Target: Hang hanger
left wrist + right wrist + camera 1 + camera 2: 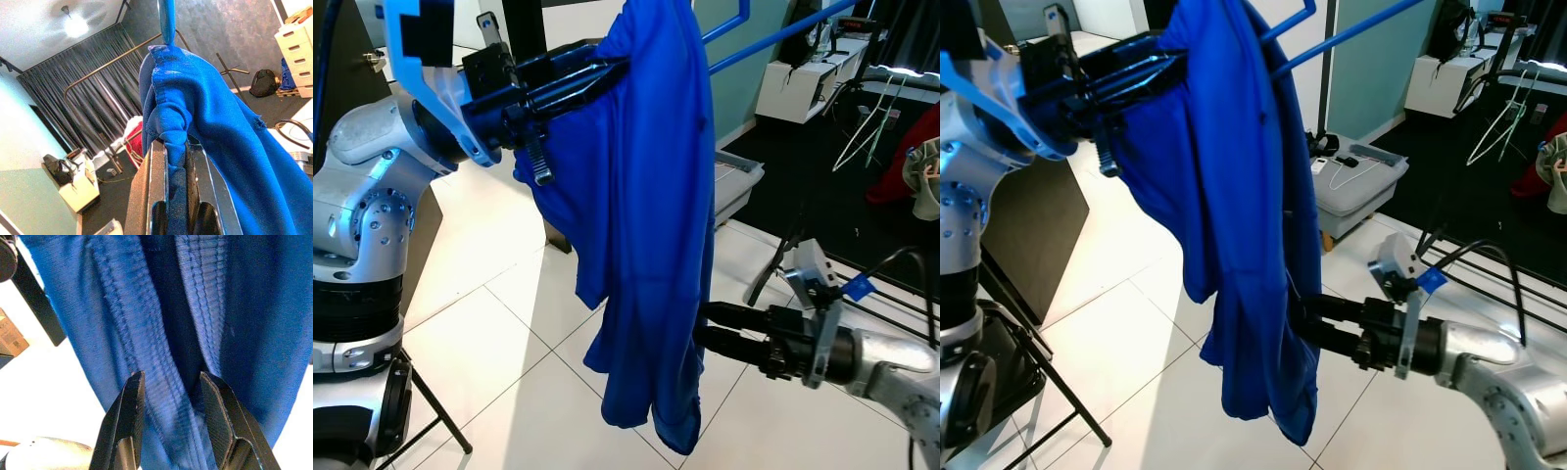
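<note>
A bright blue knitted garment (651, 225) hangs in long folds in front of the robot, its upper end bunched and held high, its lower hem dangling above the white tiled floor (509, 372). The left claw (607, 70) is raised at the upper left of the head views and is clamped on the gathered top of the garment; in the left wrist view its two black fingers (151, 191) press together on a thick roll of the blue fabric. Directly above that roll a blue hanger hook (167, 19) rises out of the garment's neck. The rest of the hanger is hidden inside the fabric.

The right claw (710, 328) reaches in from the lower right at the height of the garment's lower half. Its fingers (128, 416) stand apart, with a ribbed fold of the blue fabric lying between them; whether they touch it cannot be told.

Behind the garment a blue metal rail (773, 37) slants across the upper right. Further back stand a grey storage box (1361, 186) on the floor, a white drawer unit (798, 83) and a pale wire hanger (871, 122) against the dark floor area.
</note>
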Robot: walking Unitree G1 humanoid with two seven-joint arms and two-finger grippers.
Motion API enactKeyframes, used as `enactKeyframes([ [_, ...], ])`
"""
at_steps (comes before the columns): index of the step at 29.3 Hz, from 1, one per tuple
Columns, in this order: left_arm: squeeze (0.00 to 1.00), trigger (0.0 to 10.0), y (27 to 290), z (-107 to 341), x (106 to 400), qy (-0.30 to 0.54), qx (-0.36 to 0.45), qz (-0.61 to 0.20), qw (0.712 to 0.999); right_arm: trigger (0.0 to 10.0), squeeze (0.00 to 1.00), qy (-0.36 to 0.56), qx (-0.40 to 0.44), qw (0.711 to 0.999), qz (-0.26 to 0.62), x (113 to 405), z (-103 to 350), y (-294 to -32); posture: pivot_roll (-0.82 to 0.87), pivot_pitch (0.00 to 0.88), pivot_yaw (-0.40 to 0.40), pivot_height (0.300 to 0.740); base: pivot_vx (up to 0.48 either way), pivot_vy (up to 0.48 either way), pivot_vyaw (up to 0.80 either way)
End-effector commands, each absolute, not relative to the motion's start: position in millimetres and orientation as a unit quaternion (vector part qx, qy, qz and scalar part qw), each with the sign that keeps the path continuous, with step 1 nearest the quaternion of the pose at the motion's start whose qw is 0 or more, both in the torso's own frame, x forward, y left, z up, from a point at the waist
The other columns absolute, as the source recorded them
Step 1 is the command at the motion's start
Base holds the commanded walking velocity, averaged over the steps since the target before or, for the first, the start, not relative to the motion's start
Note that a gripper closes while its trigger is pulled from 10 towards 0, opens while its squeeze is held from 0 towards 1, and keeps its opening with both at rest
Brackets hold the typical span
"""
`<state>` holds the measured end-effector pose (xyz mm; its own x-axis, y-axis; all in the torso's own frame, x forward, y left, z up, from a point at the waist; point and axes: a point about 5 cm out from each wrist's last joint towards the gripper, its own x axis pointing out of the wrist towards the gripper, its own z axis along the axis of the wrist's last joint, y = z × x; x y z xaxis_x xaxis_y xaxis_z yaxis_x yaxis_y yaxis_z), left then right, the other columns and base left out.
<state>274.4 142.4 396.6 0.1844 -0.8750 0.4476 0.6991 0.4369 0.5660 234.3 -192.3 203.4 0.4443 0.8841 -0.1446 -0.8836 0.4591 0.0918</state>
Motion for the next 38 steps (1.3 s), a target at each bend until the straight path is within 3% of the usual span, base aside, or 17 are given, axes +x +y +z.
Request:
enactKeyframes([
  [1,0.00,10.0,140.2,401.5,272.4,-0.386,0.120,-0.515,0.756,10.0,0.12,0.080,-0.008,0.852,0.518,235.0,205.6,-191.7,0.00,0.000,0.040,0.740,0.000,0.000,0.00],
  [4,0.00,10.0,138.9,402.1,271.0,-0.388,0.118,-0.517,0.754,10.0,0.11,0.074,-0.017,0.861,0.502,240.8,203.6,-188.8,0.00,0.000,0.039,0.740,0.000,0.000,0.00],
  [9,0.00,10.0,136.1,403.6,267.4,-0.392,0.114,-0.523,0.748,10.0,0.00,0.063,-0.021,0.874,0.481,251.6,200.4,-181.9,0.01,0.000,0.039,0.740,0.000,0.000,0.00],
  [21,0.00,10.0,132.0,405.3,263.9,-0.398,0.108,-0.531,0.740,10.0,0.00,0.046,-0.021,0.875,0.482,272.8,198.4,-162.3,0.02,0.000,0.034,0.740,0.000,0.000,0.00],
  [22,0.00,10.0,131.7,405.4,263.7,-0.399,0.107,-0.531,0.740,4.0,0.00,0.045,-0.021,0.875,0.482,274.3,197.8,-160.5,0.02,0.000,0.034,0.740,0.000,0.000,0.00],
  [26,0.00,10.0,131.2,405.8,263.4,-0.400,0.107,-0.531,0.739,4.0,0.00,0.045,-0.023,0.877,0.477,277.9,196.1,-157.5,0.02,0.000,0.033,0.740,0.000,0.000,0.00],
  [27,0.00,10.0,131.3,406.2,263.2,-0.400,0.108,-0.531,0.739,0.0,0.00,0.046,-0.025,0.880,0.473,279.9,194.8,-157.1,0.02,0.000,0.032,0.740,0.000,0.000,0.00],
  [38,0.00,10.0,140.4,407.2,267.1,-0.397,0.130,-0.504,0.756,0.0,0.00,0.044,-0.006,0.890,0.455,278.9,196.8,-172.5,0.02,0.000,0.031,0.740,0.000,0.000,0.00],
])
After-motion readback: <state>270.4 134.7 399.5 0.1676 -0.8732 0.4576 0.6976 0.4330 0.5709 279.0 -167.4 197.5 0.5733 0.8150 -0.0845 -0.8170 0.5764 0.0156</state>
